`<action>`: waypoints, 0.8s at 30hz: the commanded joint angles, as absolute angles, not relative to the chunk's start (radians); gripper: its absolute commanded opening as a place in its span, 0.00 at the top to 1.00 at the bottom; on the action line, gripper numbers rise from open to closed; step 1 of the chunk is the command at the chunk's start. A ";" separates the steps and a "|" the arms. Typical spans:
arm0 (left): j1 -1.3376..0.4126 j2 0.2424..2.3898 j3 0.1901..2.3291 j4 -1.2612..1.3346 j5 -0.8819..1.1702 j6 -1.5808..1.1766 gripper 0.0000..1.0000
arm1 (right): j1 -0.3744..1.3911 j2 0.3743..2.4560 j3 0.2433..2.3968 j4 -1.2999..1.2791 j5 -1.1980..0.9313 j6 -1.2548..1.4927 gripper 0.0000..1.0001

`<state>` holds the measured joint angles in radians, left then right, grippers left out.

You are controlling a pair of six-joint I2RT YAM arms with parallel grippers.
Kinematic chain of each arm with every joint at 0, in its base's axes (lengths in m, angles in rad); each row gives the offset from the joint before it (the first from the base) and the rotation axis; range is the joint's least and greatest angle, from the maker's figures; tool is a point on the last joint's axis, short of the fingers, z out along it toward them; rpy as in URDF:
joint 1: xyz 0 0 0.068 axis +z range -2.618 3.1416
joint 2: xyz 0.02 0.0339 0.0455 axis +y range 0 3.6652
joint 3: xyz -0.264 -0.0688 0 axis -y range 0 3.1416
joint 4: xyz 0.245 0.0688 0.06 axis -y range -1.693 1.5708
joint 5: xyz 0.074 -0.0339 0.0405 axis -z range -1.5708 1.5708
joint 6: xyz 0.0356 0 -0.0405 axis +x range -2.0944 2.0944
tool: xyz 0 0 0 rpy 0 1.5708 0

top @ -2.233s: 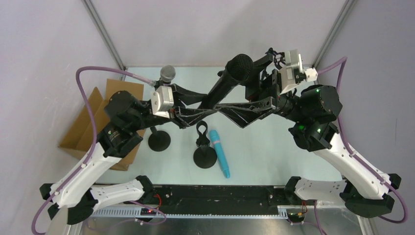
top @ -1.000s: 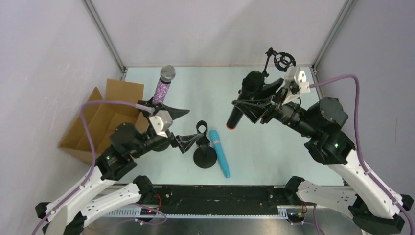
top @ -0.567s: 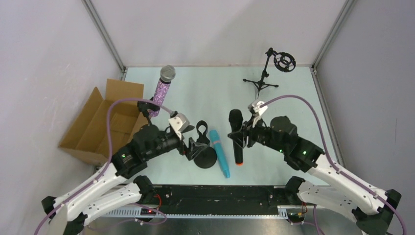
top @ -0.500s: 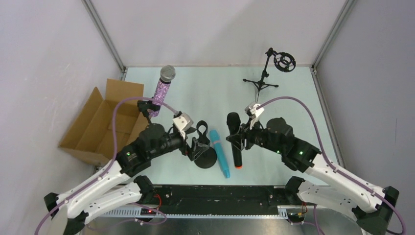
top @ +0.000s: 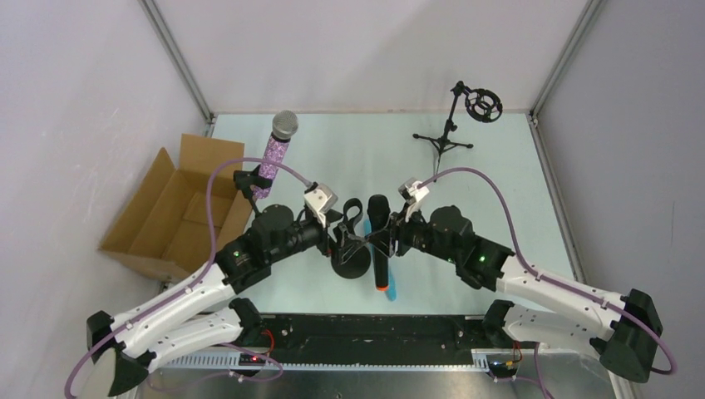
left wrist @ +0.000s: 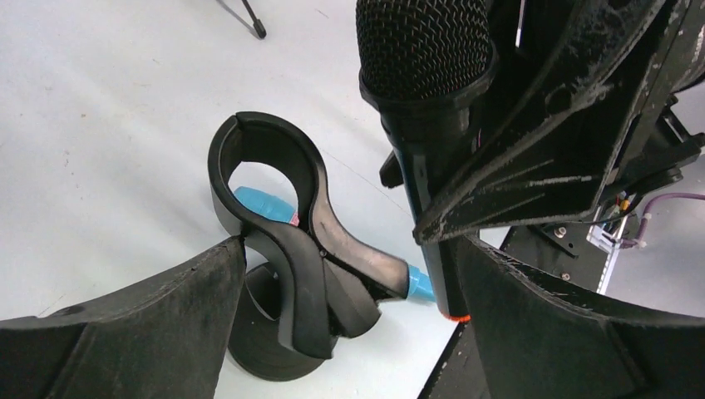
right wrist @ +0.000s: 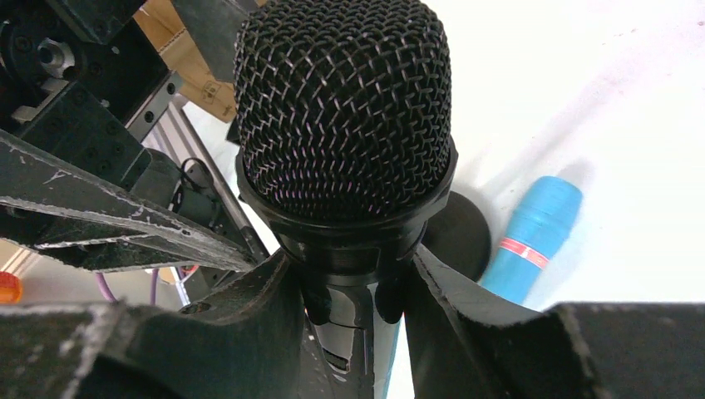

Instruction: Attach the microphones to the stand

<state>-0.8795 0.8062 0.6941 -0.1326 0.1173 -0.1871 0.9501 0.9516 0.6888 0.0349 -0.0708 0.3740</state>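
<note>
My right gripper (top: 385, 242) is shut on the black microphone (top: 379, 241). It holds the mic nearly upright, mesh head (right wrist: 345, 108) up and orange-red end (top: 381, 288) down, just right of the black stand clip (top: 352, 213). That clip (left wrist: 274, 166) rises from a round base (top: 349, 263). My left gripper (top: 339, 238) is open, and the clip's stem stands between its fingers (left wrist: 125, 332). The light blue microphone (right wrist: 532, 237) lies on the table behind the black one, mostly hidden. The purple glitter microphone (top: 274, 155) sits tilted in another stand at the back left.
An open cardboard box (top: 166, 218) lies at the left edge. A small tripod stand with a ring mount (top: 467, 110) stands at the back right. Both arms crowd the middle front of the table, over the black rail (top: 366, 328).
Both arms have dropped and closed in on the middle. The right carried the black microphone left to beside the clip. The left gripper came down around the clip stand.
</note>
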 commanded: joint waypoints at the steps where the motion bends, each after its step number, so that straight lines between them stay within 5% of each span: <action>1: -0.882 0.814 0.728 -0.056 0.143 -0.227 0.00 | 0.977 0.939 0.678 0.197 -0.029 0.420 1.00; 12: -0.882 0.817 0.650 -0.055 0.086 -0.076 0.02 | 0.917 0.762 0.630 0.041 0.030 0.419 1.00; 24: -0.883 0.817 0.666 -0.057 0.031 -0.004 0.51 | 0.771 0.667 0.503 -0.051 0.011 0.465 1.00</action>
<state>-0.8799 0.8238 0.6483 -0.0799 0.0570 -0.0475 0.8059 0.6815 0.5011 -0.0734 0.0177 0.4526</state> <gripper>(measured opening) 0.551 0.453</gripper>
